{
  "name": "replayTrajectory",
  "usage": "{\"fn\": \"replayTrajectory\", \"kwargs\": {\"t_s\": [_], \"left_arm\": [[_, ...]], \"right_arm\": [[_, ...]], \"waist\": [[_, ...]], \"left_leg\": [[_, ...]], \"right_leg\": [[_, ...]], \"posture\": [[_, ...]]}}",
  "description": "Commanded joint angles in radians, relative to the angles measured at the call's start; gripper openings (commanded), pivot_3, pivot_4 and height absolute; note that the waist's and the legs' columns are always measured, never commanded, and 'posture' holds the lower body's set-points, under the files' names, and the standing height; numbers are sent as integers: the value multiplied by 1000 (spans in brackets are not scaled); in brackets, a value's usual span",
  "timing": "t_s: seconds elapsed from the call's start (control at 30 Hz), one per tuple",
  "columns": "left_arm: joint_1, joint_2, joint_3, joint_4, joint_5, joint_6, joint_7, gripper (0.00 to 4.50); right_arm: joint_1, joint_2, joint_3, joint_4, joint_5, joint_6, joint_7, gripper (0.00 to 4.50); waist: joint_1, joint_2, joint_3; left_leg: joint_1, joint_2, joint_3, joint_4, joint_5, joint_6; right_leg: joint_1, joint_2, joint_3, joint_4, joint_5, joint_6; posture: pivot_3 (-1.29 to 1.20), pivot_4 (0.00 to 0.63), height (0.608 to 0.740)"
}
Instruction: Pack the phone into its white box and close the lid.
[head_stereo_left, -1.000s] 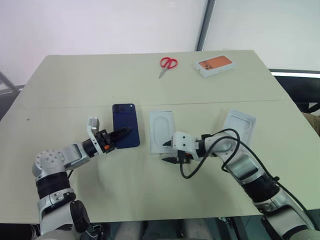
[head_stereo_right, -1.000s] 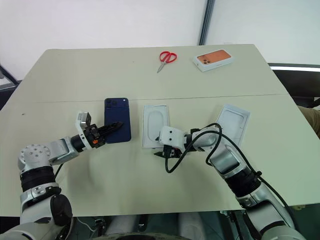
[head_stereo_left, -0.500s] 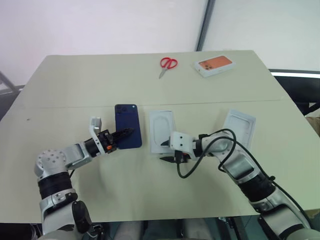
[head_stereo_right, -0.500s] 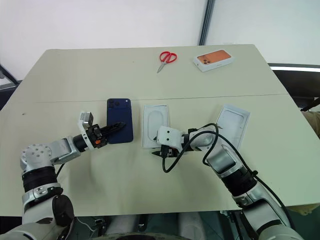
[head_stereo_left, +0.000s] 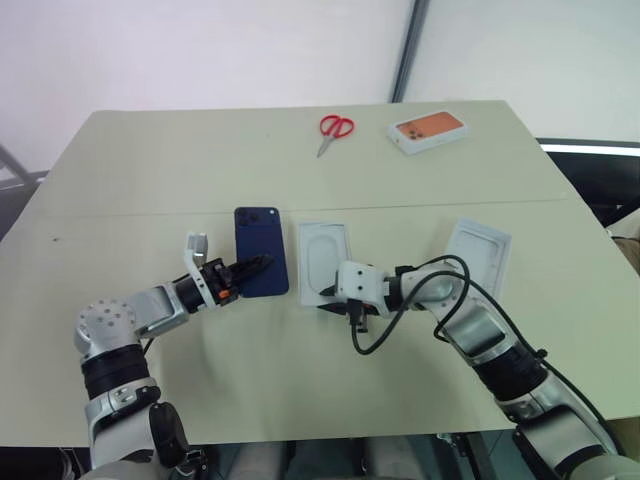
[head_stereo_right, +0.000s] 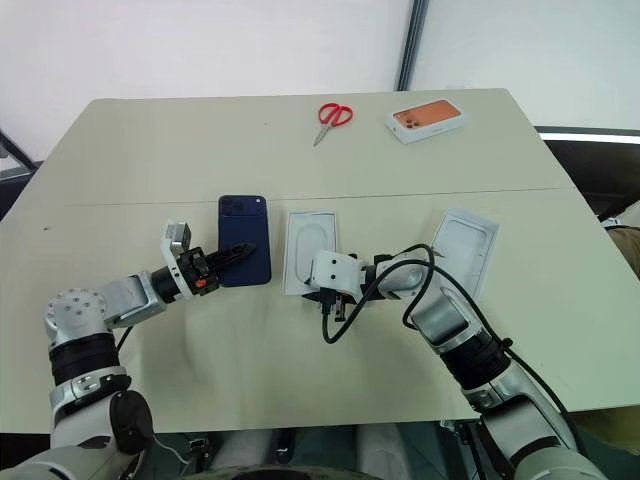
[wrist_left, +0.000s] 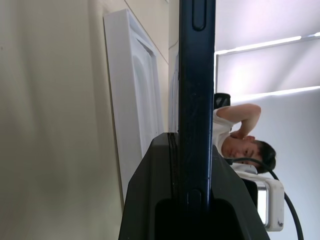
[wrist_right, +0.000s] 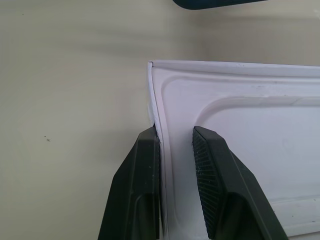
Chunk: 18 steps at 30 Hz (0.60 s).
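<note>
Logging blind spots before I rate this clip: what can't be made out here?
- Phone: screen side hidden in the head views, facing the table; left wrist view gives its edge alone.
- Right hand: fingers straddle the white box wall; whether they pinch it is unclear.
- Orange-printed box: lettering too small.

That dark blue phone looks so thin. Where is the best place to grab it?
Probably the near half of the phone's left long side, coming in level from the left and pinching its two broad flat faces. Its edges are too slim for a steady grip, and the camera cluster sits at the far end. The left gripper holds it this way.
</note>
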<state>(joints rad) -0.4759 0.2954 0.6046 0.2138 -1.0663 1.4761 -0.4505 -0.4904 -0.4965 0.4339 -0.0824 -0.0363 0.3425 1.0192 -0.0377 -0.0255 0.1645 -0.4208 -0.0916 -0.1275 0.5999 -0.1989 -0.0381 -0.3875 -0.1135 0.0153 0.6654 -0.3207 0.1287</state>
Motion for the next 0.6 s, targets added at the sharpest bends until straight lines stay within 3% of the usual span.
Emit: {"fn": "replayTrajectory", "kwargs": {"t_s": [0.03,0.27,0.37,0.57,0.6], "left_arm": [[-6,13,16,-31,-51,-5,-13,0],[-66,31,70,19,-111,5,5,0],[-125,47,66,53,-134,25,7,0],[-96,52,26,58,-127,28,-6,0],[-84,53,16,50,-126,25,-13,0]], "right_arm": [[16,-1,17,-11,5,12,14,955],[73,-5,45,-131,44,97,44,955],[73,41,77,-174,51,151,29,955],[65,71,65,-151,62,172,16,955],[64,71,66,-152,60,168,15,1564]], "waist": [[0,0,0],[3,0,0],[2,0,0],[-8,0,-1],[-7,0,-1]], "left_leg": [[0,0,0,0,0,0],[0,0,0,0,0,0],[0,0,-1,1,0,0],[0,0,0,0,1,-2],[0,0,0,0,2,-3]], "right_leg": [[0,0,0,0,0,0],[0,0,0,0,0,0],[0,0,-1,0,0,0],[0,0,1,0,0,0],[-1,1,1,0,0,0]], "posture": [[0,150,740],[0,150,740],[0,150,740],[0,150,740],[0,150,740]]}}
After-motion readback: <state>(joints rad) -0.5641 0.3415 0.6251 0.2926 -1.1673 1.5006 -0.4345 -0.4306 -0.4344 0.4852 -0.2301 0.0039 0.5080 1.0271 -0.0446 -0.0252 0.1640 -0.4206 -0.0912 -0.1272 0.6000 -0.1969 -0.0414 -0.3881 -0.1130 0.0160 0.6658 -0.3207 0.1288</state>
